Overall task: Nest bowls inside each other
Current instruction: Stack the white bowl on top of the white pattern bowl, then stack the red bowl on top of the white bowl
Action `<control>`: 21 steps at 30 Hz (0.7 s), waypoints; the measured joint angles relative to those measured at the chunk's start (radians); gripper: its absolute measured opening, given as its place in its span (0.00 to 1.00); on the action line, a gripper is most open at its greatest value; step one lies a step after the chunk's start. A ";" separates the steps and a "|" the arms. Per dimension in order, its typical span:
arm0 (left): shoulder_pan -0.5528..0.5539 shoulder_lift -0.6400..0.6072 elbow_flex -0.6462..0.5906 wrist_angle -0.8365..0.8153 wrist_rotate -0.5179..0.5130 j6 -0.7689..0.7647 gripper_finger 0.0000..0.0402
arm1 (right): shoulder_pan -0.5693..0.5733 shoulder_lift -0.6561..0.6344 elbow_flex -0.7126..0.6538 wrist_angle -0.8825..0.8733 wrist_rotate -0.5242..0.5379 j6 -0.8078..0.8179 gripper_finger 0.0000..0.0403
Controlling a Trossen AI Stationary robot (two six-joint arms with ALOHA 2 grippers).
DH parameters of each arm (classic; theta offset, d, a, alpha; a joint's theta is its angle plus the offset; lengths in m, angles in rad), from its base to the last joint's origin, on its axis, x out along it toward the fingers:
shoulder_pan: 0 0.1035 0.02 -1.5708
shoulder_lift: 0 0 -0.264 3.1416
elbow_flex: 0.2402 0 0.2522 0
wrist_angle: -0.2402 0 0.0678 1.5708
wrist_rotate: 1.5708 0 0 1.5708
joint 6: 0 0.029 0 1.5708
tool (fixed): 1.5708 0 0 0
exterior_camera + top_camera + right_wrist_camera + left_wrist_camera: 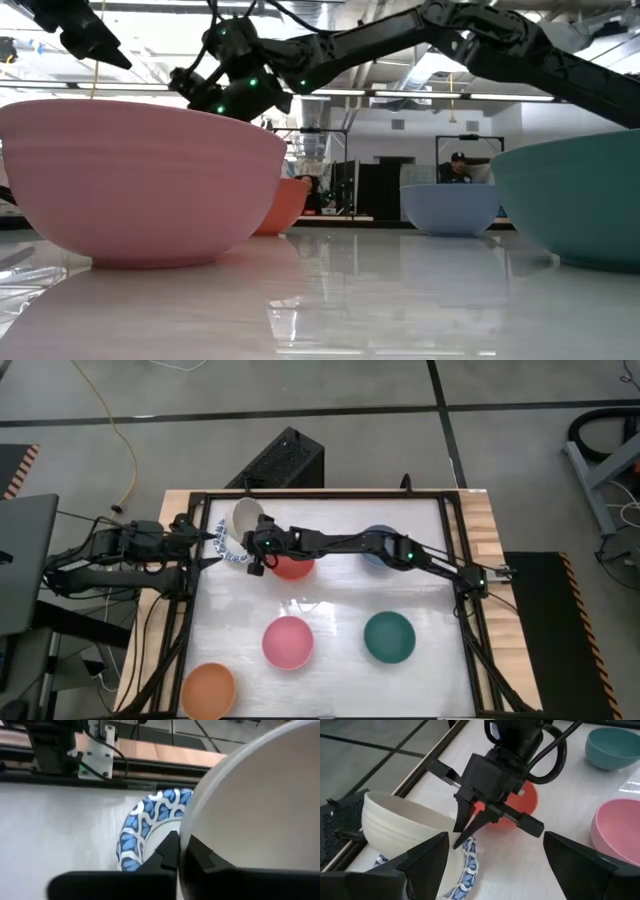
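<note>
While my right pincer (465, 832) pinches the rim of the smooth cream bowl (402, 822), tipped over the white bowl with the blue pattern (150, 827) at the table's far left, I grip thin: it looks light, hard, slippery. My left pincer (205, 545) waits beside it, spread wide. Only the top view shows the round orange bowl (208, 690).

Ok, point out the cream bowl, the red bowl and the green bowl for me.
cream bowl (400, 822): left wrist view, on its outer wall.
red bowl (296, 568): high view, on its visible inside, beside the right arm.
green bowl (388, 637): high view, on the middle of its inside.
</note>
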 joint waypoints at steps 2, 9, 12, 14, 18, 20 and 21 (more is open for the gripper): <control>0.000 0.000 0.000 0.000 -0.004 0.000 0.78 | -0.001 0.000 -0.001 -0.021 0.000 0.007 0.17; 0.000 0.000 0.000 0.000 -0.007 -0.006 0.78 | -0.005 0.000 -0.001 -0.038 -0.045 0.019 0.44; 0.000 0.000 0.000 -0.001 -0.016 -0.013 0.78 | -0.005 -0.001 0.003 -0.036 -0.046 0.022 0.52; 0.000 0.000 0.000 -0.013 -0.021 -0.013 0.78 | 0.000 -0.010 0.007 -0.044 -0.040 0.006 0.54; 0.000 -0.006 0.000 -0.036 -0.008 -0.036 0.78 | 0.023 -0.107 0.001 -0.191 0.026 -0.055 0.54; 0.000 -0.012 0.000 -0.039 0.020 -0.037 0.78 | 0.036 -0.170 0.005 -0.299 0.040 -0.059 0.53; 0.000 -0.023 0.000 -0.038 0.034 -0.036 0.78 | 0.043 -0.199 0.005 -0.371 0.039 -0.057 0.52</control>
